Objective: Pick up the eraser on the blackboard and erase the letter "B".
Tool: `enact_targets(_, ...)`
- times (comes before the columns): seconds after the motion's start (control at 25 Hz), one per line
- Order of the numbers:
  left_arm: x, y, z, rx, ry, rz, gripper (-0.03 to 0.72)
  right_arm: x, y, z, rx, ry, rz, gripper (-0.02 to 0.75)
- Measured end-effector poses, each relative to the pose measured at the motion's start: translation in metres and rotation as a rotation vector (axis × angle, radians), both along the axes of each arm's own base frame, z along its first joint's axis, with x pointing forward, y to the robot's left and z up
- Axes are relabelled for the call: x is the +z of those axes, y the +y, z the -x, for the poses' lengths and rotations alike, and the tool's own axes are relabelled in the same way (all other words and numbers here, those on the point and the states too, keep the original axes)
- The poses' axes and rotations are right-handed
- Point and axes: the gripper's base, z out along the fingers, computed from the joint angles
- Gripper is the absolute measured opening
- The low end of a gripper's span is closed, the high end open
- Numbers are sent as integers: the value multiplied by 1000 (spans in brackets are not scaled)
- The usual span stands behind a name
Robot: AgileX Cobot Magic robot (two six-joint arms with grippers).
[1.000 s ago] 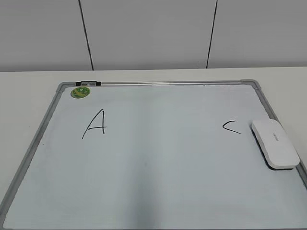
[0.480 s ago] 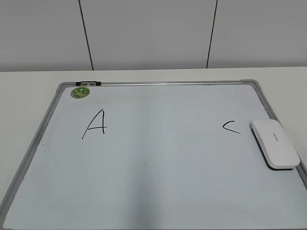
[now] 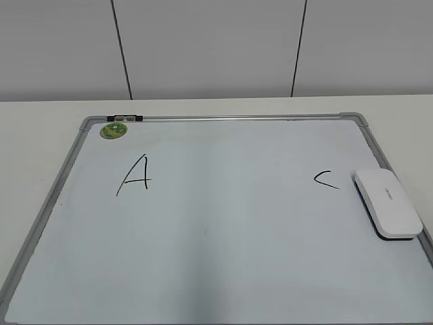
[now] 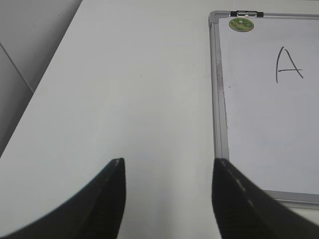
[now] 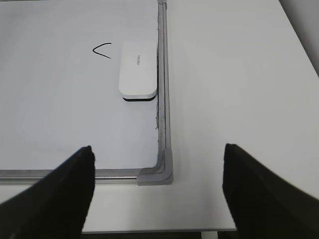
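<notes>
- Left gripper: jaws spread, holding nothing, over bare counter off the board's left edge.
- Right gripper: wide open, empty, above the board's near-right corner.
- Eraser lies against the blackboard right frame, beside the "C".
- No "B" visible between "A" and "C" (looks wiped already); nothing obvious left.

White table carries blackboard lying flat.

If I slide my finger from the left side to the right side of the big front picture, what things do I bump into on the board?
Green magnet → letter A → letter C → eraser, by the blackboard frame's right edge. No B shows.
</notes>
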Motion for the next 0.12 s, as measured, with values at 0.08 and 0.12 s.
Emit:
enact_targets(0.08, 0, 0, 0, 0, 0, 0, 420, 0, 0, 0, 0, 0, 0, 591)
enact_targets(0.12, 0, 0, 0, 0, 0, 0, 420, 0, 0, 0, 0, 0, 0, 591)
